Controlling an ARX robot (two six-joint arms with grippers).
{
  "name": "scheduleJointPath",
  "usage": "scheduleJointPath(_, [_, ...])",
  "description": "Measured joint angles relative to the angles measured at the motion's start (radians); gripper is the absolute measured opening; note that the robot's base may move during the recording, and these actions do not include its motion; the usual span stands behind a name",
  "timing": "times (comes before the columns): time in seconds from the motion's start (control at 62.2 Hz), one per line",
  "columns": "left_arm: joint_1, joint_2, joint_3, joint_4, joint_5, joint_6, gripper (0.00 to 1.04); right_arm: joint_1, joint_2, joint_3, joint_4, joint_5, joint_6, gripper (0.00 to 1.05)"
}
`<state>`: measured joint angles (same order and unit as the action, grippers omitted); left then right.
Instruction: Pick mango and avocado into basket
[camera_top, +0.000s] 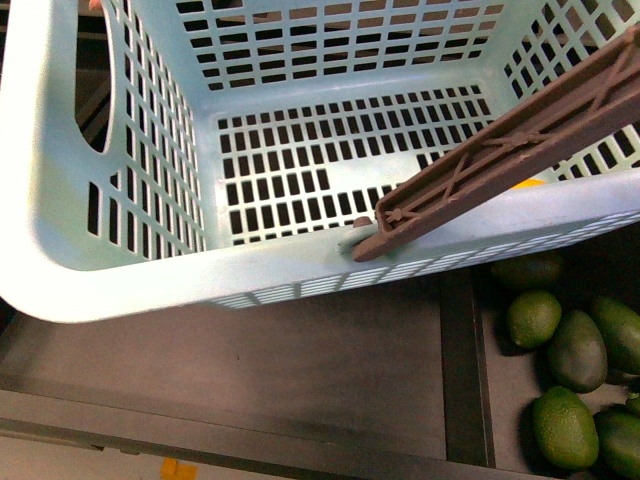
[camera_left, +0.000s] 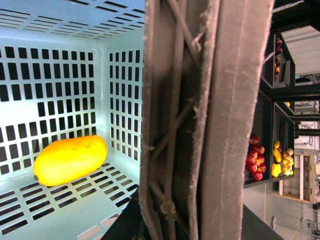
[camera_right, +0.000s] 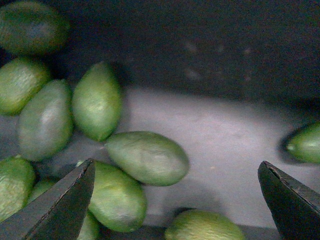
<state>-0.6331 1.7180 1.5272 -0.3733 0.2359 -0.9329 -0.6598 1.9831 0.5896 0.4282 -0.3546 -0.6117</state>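
Note:
The teal basket (camera_top: 120, 280) fills the upper front view, its brown handle (camera_top: 500, 150) slanting across the near rim. In the left wrist view the mango (camera_left: 70, 160) lies on the slotted floor of the basket (camera_left: 60, 75). The handle (camera_left: 200, 120) runs right through that view; my left gripper is shut on it, its fingertips showing at the bottom. Several avocados (camera_top: 575, 350) lie in a dark bin below the basket's right corner. My right gripper (camera_right: 175, 200) hangs open just above them, one avocado (camera_right: 147, 156) and another avocado (camera_right: 205, 227) between its fingers (camera_right: 60, 205).
A dark shelf (camera_top: 300, 360) runs under the basket, with a raised divider (camera_top: 462, 360) before the avocado bin. Far off in the left wrist view, shelves hold red apples (camera_left: 255, 157) and yellow fruit (camera_left: 279, 160).

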Motion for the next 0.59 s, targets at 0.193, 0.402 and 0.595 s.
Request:
scheduleJointPath(0.193, [0.000,0.000,0.000,0.000,-0.008,0.001,0.16,0.096,0.174,0.089,-0.031,-0.005,-0.017,0.96])
scheduleJointPath(0.402, [0.000,0.000,0.000,0.000,-0.003,0.001,0.16,0.158,0.286,0.200,-0.044,-0.021,0.027,0.96])
scheduleJointPath(0.595, [0.000,0.000,0.000,0.000,0.000,0.000,0.16,0.182,0.353,0.275,-0.085,-0.031,0.046,0.96])
